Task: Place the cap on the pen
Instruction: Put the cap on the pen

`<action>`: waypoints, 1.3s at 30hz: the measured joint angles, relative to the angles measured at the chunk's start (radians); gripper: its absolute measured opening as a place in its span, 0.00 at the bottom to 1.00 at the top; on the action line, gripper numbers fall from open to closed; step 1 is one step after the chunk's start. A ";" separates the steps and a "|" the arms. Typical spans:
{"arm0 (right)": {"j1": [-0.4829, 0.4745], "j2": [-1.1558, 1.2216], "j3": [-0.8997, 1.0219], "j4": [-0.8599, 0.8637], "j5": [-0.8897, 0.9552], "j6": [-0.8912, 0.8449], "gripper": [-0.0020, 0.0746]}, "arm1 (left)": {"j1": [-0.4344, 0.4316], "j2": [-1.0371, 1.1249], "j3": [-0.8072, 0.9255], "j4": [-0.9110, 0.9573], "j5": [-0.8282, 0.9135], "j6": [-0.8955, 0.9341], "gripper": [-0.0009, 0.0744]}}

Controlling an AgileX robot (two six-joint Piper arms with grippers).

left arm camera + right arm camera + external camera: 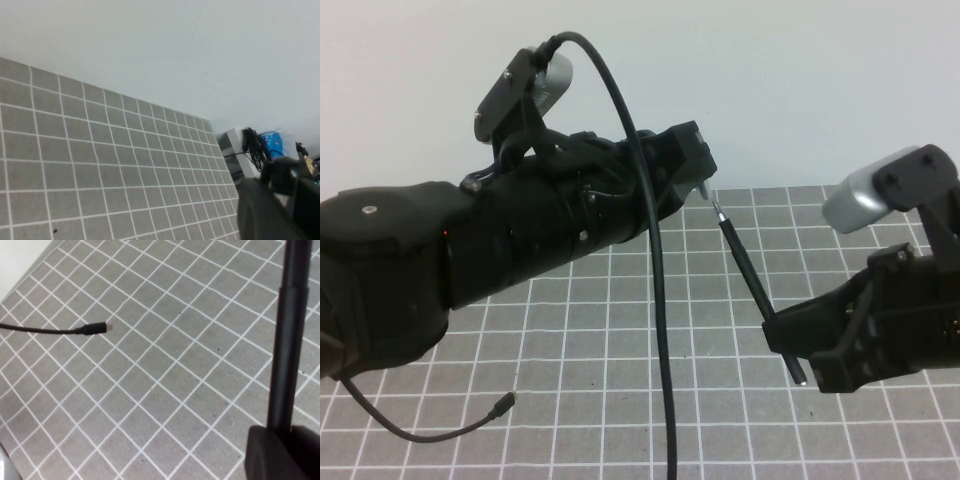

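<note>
The pen [745, 265] is a thin black stick held at a slant above the grid mat, with its pale silvery tip up and to the left. My right gripper [782, 335] is shut on its lower part. In the right wrist view the pen [290, 340] rises out of the gripper [284, 436]. My left gripper [698, 160] is at the end of the big black arm reaching in from the left, just above and left of the pen's tip. A small pale piece [705, 188] sticks out under it, almost touching the tip. In the left wrist view the left gripper [280, 200] is only a dark blur. No cap shows clearly.
A grey mat with a white grid [600, 330] covers the table. A loose black cable with a small plug [505, 402] lies at the front left and also shows in the right wrist view [92, 329]. Another black cable [660, 300] hangs down across the middle.
</note>
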 joint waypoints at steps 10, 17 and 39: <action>0.000 0.019 -0.006 0.033 -0.022 -0.027 0.10 | 0.000 0.000 0.000 0.000 -0.002 0.005 0.11; 0.000 0.019 -0.006 0.033 -0.046 -0.030 0.10 | 0.000 0.000 0.000 0.000 0.009 0.005 0.11; 0.000 0.019 -0.008 0.035 -0.009 -0.030 0.10 | 0.000 0.000 0.000 0.000 -0.017 0.020 0.11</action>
